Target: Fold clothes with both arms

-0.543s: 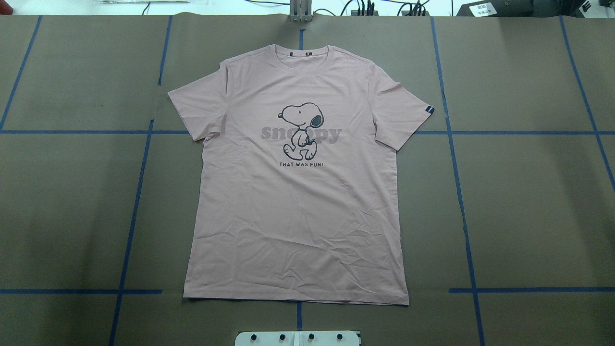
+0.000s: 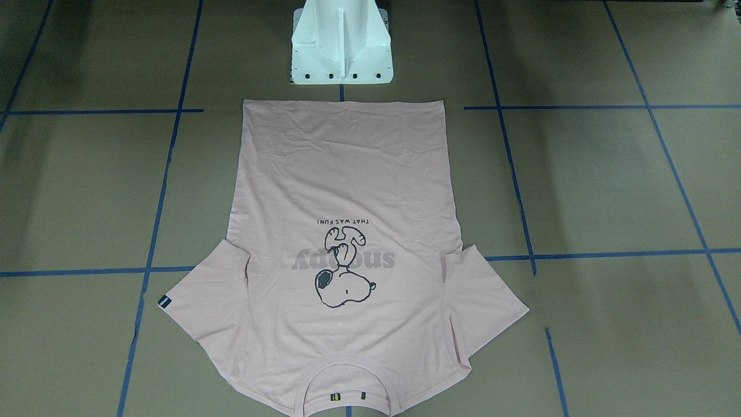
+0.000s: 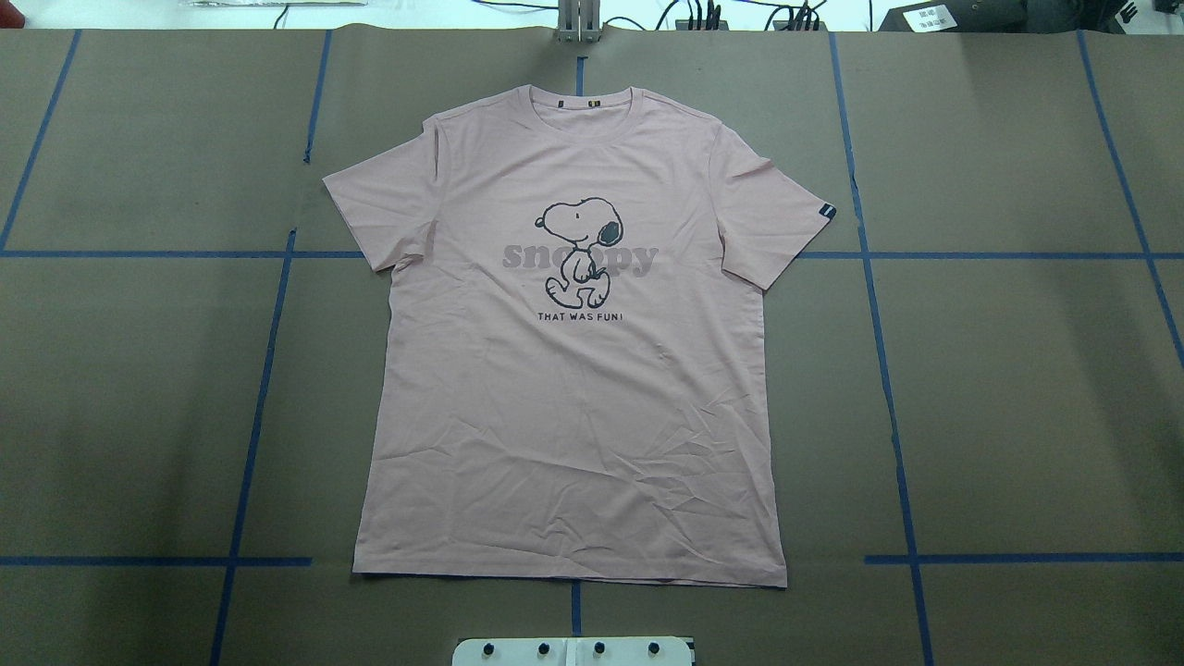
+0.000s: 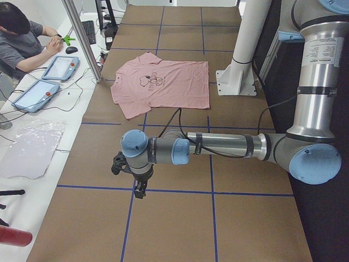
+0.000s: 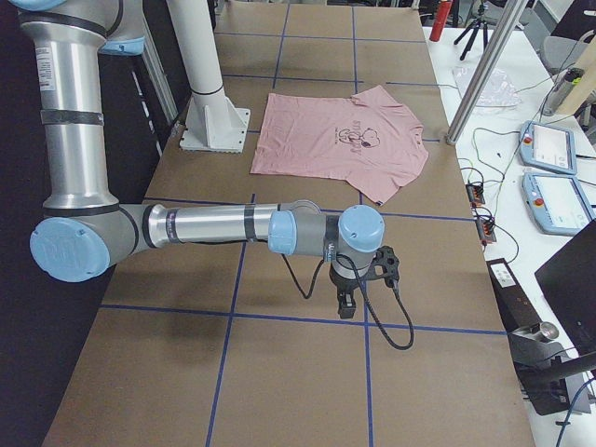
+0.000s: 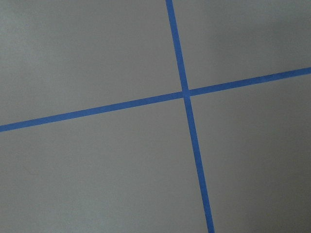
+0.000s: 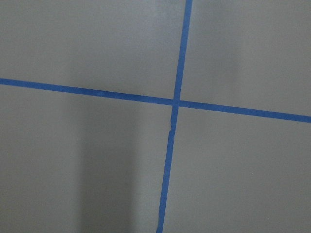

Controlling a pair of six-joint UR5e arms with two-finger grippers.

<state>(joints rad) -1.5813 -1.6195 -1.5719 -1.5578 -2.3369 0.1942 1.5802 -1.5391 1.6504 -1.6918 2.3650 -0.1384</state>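
Note:
The light pink T-shirt lies flat and spread out, print up, in the middle of the table, collar on the far side from the robot base. It also shows in the front view, the left view and the right view. My left gripper hangs over bare table far to the shirt's left. My right gripper hangs over bare table far to its right. Both show only in the side views, so I cannot tell whether they are open or shut. Neither touches the shirt.
The table is covered in brown paper with a grid of blue tape. The white pedestal stands just behind the shirt's hem. Both wrist views show only paper and a tape cross. An operator sits by teach pendants beyond the far edge.

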